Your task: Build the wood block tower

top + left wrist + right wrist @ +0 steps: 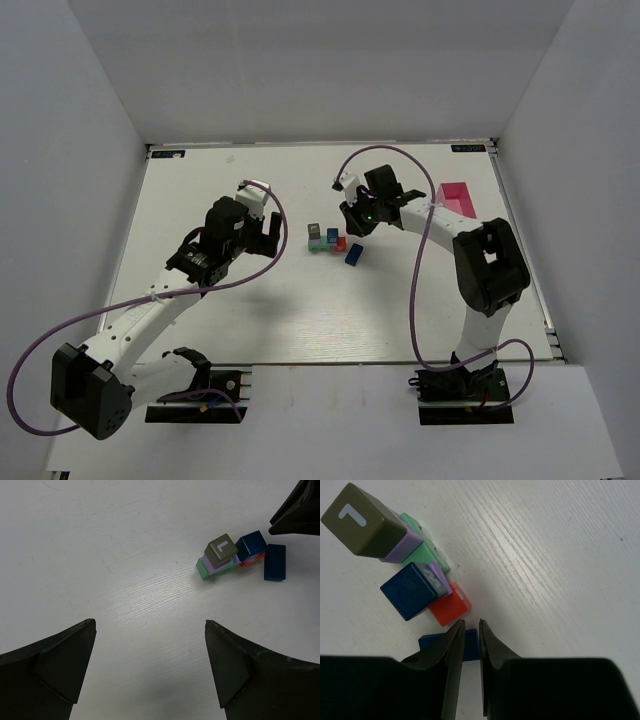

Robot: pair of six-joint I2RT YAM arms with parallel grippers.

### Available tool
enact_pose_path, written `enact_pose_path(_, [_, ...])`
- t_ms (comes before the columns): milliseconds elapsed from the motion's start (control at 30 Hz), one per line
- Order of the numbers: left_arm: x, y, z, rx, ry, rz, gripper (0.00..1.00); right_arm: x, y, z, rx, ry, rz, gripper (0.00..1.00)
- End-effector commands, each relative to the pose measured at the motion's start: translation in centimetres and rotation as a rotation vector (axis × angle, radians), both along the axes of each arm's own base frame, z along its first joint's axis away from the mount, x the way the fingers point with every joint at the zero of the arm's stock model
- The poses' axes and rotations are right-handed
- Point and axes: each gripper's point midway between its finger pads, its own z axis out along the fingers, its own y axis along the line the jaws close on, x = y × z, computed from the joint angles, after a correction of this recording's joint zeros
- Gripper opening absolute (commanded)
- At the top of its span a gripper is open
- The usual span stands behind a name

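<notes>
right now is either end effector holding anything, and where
Nothing is held. The left end effector is wide open; the right end effector is barely open, empty, above the blue brick.

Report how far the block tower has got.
Done: grey block on lilac and green; blue cube on red-orange beside it. In hand: nothing; right fingers, slightly apart, hover over the loose blue brick; left fingers wide open, empty. Left: stack that brick.

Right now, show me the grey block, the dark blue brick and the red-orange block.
grey block (222, 548), left wrist view, top face
dark blue brick (275, 562), left wrist view, top face
red-orange block (449, 607), right wrist view, top face
</notes>
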Motion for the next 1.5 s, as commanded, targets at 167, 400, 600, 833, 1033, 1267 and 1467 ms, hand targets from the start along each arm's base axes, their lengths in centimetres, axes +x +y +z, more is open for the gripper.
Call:
enact_pose_path(167, [0.3, -0.5, 1.7, -0.036, -0.04, -0.02, 1.0, 0.9, 0.8, 0.6, 0.031, 0.026, -0.018, 0.24])
enact_pose_path(400, [0.2, -0.7, 1.7, -0.04, -0.038, -0.029, 1.0, 0.5, 1.5, 0.3, 0.04, 0.056, 0.002, 0.24])
enact_pose_path(600, [0.2, -0.7, 1.7, -0.04, -0.038, -0.029, 1.0, 0.6, 1.6, -0.2, 0.036, 0.074, 0.001, 0.24])
enact_pose_path(833, [0.2, -0.7, 1.7, -0.04, -0.038, -0.029, 1.0, 0.5, 1.9, -0.1, 0.041, 0.08, 0.009, 0.24])
enact_pose_path(1033, [0.1, -0.8, 1.7, -0.043, -0.036, -0.037, 1.0, 1.1, 1.2, 0.4, 0.026, 0.052, -0.027, 0.25])
enact_pose_path(1267, [0.1, -0.8, 1.7, -0.043, -0.036, -0.037, 1.0, 2.2, -0.6, 2.5, 0.0, -0.041, -0.099, 0.29])
enact_pose_path(1467, [-0.1, -1.3, 1.7, -0.049, -0.032, -0.069, 1.0, 0.3, -2.8, 5.4, -0.028, -0.118, 0.002, 0.54])
